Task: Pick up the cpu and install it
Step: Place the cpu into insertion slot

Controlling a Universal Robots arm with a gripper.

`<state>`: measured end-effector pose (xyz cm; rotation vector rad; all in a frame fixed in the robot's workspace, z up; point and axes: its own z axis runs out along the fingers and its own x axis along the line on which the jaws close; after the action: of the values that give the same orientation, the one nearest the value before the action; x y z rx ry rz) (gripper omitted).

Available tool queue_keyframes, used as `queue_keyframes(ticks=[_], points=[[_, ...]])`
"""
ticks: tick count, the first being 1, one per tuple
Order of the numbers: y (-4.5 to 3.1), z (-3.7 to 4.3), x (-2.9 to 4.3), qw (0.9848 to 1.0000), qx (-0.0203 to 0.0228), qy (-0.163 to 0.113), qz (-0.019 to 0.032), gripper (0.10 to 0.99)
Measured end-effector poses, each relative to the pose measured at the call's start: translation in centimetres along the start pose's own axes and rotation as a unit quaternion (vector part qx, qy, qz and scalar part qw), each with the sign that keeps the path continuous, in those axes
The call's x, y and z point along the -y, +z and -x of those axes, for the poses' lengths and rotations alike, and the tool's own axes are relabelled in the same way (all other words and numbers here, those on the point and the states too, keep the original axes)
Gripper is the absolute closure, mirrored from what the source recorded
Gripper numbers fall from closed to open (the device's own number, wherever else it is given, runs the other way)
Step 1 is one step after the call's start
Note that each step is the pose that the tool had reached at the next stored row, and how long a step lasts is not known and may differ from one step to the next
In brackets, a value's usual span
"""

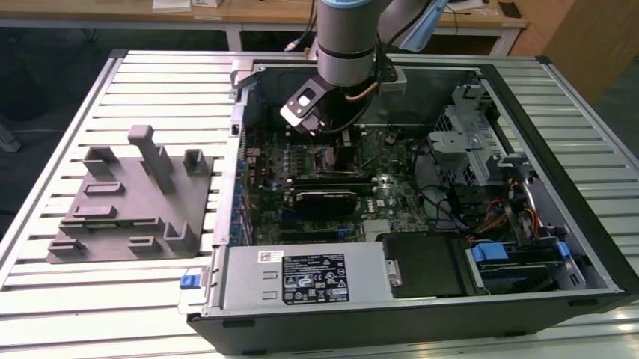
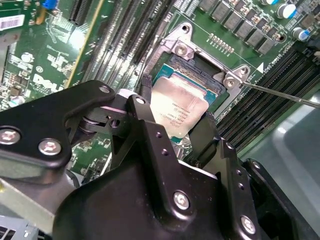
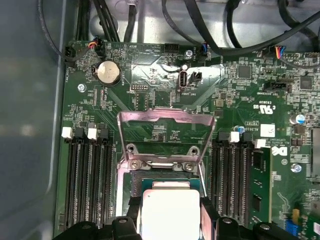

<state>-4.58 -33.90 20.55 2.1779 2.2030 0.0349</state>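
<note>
The cpu (image 2: pixel 179 107) (image 3: pixel 170 210) is a small square chip with a pale silvery top. It lies flat over the open socket (image 2: pixel 200 67) on the motherboard. My gripper (image 2: pixel 177 112) (image 3: pixel 171 220) is shut on it, with one black finger (image 2: pixel 146 92) against one edge and the other finger (image 2: pixel 207 127) against the opposite edge. I cannot tell whether the chip rests in the socket or hovers just above it. In the exterior view the gripper (image 1: pixel 325 123) reaches down into the computer case over the socket area (image 1: pixel 325 157).
The socket's metal load plate (image 3: pixel 165 132) is hinged up and open, and its thin lever wire (image 2: pixel 280 92) sticks out sideways. Memory slots (image 3: pixel 87 180) flank the socket. A grey moulded fixture (image 1: pixel 130 198) sits on the slatted table at the exterior view's left, outside the case (image 1: pixel 589 247).
</note>
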Motion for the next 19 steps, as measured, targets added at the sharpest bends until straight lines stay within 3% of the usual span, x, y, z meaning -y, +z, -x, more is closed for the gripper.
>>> queue_keyframes(ticks=[8,19], points=[[0.74,-0.21,0.03,0.9999,0.0009,0.017,-0.0003,0.541],[1.22,-0.37,0.21,0.9998,0.0011,0.02,-0.0006,0.541]])
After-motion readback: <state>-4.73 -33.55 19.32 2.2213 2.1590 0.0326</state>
